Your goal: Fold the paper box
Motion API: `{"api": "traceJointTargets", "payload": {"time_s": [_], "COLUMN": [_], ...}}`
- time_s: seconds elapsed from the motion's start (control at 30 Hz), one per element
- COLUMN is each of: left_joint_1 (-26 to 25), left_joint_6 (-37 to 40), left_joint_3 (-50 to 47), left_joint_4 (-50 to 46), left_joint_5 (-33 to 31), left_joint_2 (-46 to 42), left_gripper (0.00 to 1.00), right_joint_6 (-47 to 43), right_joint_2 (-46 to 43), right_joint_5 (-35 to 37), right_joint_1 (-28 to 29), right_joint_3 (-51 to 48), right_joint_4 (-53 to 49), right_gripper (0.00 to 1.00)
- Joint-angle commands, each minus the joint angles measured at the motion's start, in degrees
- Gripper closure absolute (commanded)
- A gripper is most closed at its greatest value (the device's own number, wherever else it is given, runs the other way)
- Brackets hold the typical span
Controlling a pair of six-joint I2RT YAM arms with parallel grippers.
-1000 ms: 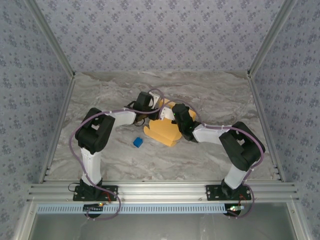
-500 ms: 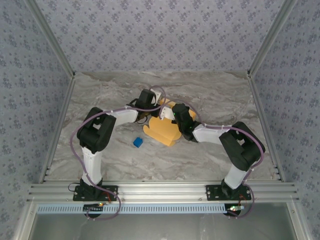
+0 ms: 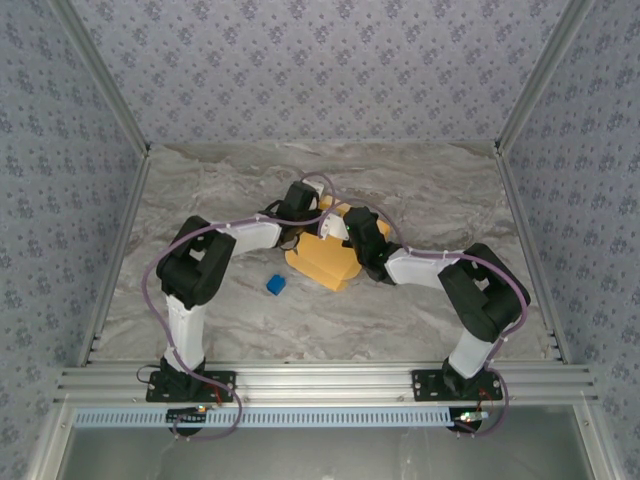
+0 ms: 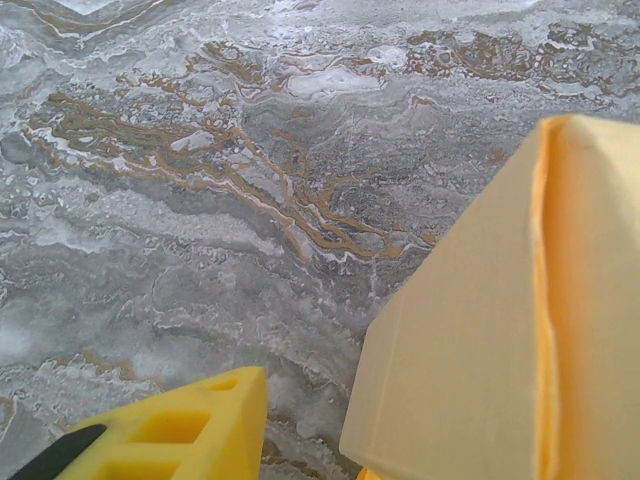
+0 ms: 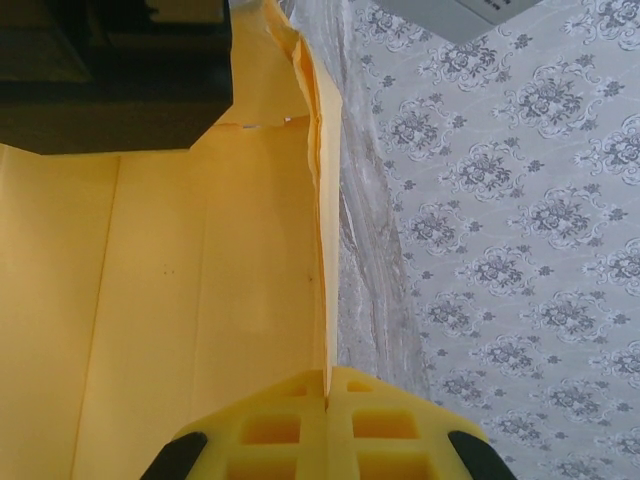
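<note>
The paper box [image 3: 322, 262] lies about the middle of the table [image 3: 420, 190], between the two wrists. Compared with a second ago, the left gripper [image 3: 300, 215] has barely moved, still over the box's far-left side. Its jaws stand partly apart: the one visible finger [image 4: 190, 430] is just beside the card wall, not touching it. The right gripper [image 5: 327, 388] is clenched on a thin edge of the box.
</note>
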Motion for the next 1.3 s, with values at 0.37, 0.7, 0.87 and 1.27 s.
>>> {"api": "traceJointTargets", "payload": {"time_s": [0.37,0.7,0.87,1.27], "left_joint_1": [3.1,3.6,3.6,3.0], "left_joint_6": [5.0,4.8,4.8,4.6], "left_joint_3": [-5.7,-4.9,-4.6,-3.3], "left_joint_4": [10.5,13.4,14.4,16.6], "left_joint_5": [13.6,16.5,15.8,16.9], "left_joint_2": [-3.3,-2.3,-1.9,-0.9], "left_gripper": [0.48,0.53,0.6,0.67], "right_joint_6": [1.1,1.4,1.5,1.8], "right_joint_2": [-1.9,-1.9,-1.8,-1.5], "right_joint_5": [0.1,-0.1,-0.1,-0.2], "right_joint_1": [-0.6,-0.6,-0.5,-0.2], "right_joint_3": [0.2,0.0,0.0,0.5], "right_joint_4": [-3.6,-3.6,-3.7,-3.8], "right_gripper": [1.0,1.0,1.0,1.0]}}
